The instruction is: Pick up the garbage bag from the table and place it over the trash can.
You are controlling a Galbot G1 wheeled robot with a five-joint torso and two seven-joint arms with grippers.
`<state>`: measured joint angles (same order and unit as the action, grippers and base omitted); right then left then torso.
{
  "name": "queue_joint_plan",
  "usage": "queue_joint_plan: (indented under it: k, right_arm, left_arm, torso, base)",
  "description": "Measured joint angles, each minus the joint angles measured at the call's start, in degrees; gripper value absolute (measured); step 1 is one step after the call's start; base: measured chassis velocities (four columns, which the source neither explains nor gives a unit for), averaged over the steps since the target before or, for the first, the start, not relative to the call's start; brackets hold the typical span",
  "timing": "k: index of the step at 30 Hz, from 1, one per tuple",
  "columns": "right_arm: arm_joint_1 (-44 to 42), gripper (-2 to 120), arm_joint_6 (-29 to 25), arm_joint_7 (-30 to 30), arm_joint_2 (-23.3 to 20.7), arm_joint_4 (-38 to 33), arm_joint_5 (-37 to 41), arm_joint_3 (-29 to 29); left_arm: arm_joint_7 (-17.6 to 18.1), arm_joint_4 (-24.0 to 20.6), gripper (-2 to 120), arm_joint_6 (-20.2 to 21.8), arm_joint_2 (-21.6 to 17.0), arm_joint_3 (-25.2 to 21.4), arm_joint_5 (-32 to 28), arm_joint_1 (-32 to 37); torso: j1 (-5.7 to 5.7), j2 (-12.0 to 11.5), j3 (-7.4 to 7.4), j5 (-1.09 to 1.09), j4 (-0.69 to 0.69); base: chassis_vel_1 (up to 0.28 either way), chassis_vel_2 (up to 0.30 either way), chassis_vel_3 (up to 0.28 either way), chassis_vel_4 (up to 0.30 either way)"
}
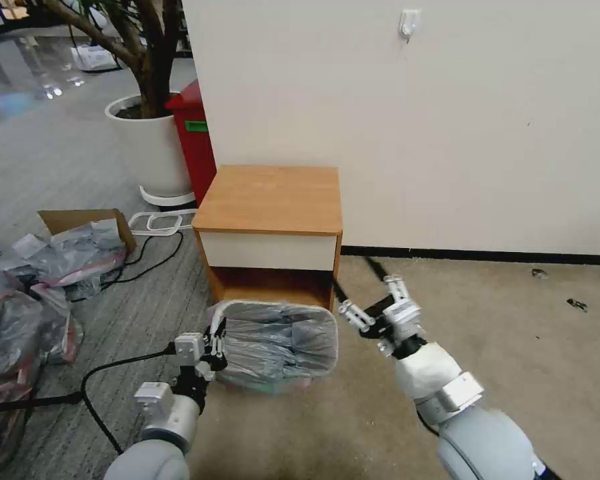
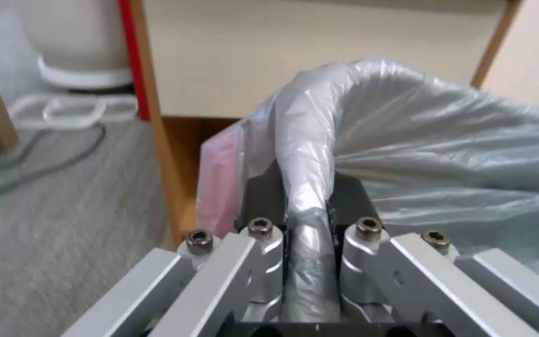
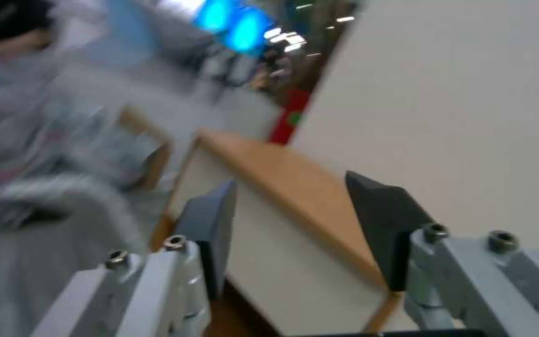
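left gripper (image 2: 307, 220) jaws pinching garbage bag (image 1: 273, 343) rim | right gripper (image 1: 379, 312) jaws apart, empty

**Illumination and image quality**

Even, diffuse indoor light; soft shadows. Glare streaks the glossy grey floor (image 1: 27, 73) at the head view's far left. The right wrist view is motion-blurred; the left wrist view's background is defocused.

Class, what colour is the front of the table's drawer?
White, below the table's light-brown wooden top; the drawer front shows best in the head view.
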<state>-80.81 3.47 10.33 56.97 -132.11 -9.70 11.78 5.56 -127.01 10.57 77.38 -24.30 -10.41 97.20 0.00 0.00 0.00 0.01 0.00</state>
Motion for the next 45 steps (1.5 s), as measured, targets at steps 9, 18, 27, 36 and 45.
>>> queue_joint_plan:
  k: [9, 18, 27, 36, 45]
  right_arm:
    - [5.43, 20, 5.11, 11.11, -0.46, 1.26, -10.45, -4.89]
    - [11.0, 0, 5.09, 16.31, 0.84, 9.19, -18.11, -10.98]
    - [13.78, 0, 4.81, 20.51, 2.28, 14.46, -21.94, -13.93]
    - [18.86, 0, 4.94, 22.73, 6.03, 24.06, -26.48, -18.11]
    - [20.33, 0, 4.99, 22.63, 8.46, 28.96, -27.78, -18.72]
  left_arm:
    - [0.45, -0.84, 7, -0.07, 0.91, 2.47, 7.81, 0.5]
    - [1.51, -0.18, 7, -1.05, 1.0, 3.67, 14.63, 1.3]
    - [2.21, 0.04, 7, -1.26, 1.28, 4.98, 15.75, 1.33]
    - [2.52, 0.04, 7, -1.18, 1.82, 7.8, 18.07, 1.77]
    - [2.66, 0.09, 7, -1.3, 2.51, 10.12, 18.83, 2.33]
  torso:
    - [0.0, 0.0, 0.0, 0.0, 0.0]
    - [0.0, 0.0, 0.0, -0.01, 0.0]
    - [0.0, 0.0, 0.0, -0.01, 0.0]
    - [0.0, 0.0, 0.0, -0.01, 0.0]
    - [0.0, 0.0, 0.0, -0.01, 0.0]
  base:
    - [0.0, 0.0, 0.0, 0.0]
    - [0.0, 0.0, 0.0, 0.0]
    - [0.0, 0.0, 0.0, 0.0]
    - [0.0, 0.0, 0.0, 0.0]
    - [0.0, 0.0, 0.0, 0.0]
